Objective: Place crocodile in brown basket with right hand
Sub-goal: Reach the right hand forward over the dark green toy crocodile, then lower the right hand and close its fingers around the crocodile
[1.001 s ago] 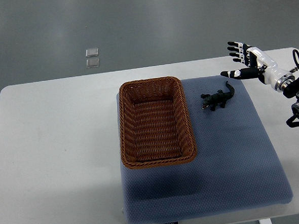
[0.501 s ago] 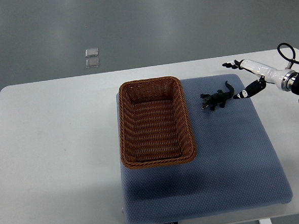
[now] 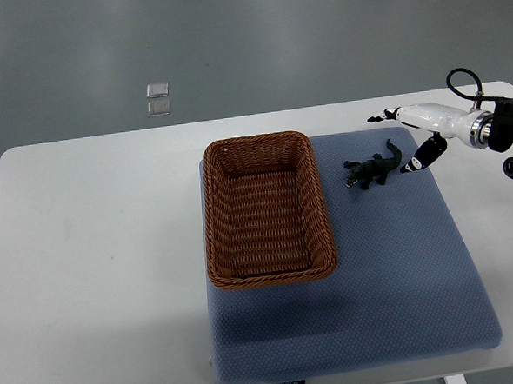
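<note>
Crocodile point(image 3: 373, 168) lay on blue mat point(image 3: 392, 271) beside brown basket point(image 3: 213, 221) | right hand point(image 3: 422, 117) — fingers spread, holding nothing — hovered near its tail

light: bright, even, overhead | shadows: soft (darkest beside the brown basket point(image 3: 271, 280)) | focus: sharp throughout

Robotics lab prob.: grey concrete floor point(image 3: 273, 34), plain white table point(image 3: 95, 254) w/ blue mat point(image 3: 392, 279).
</note>
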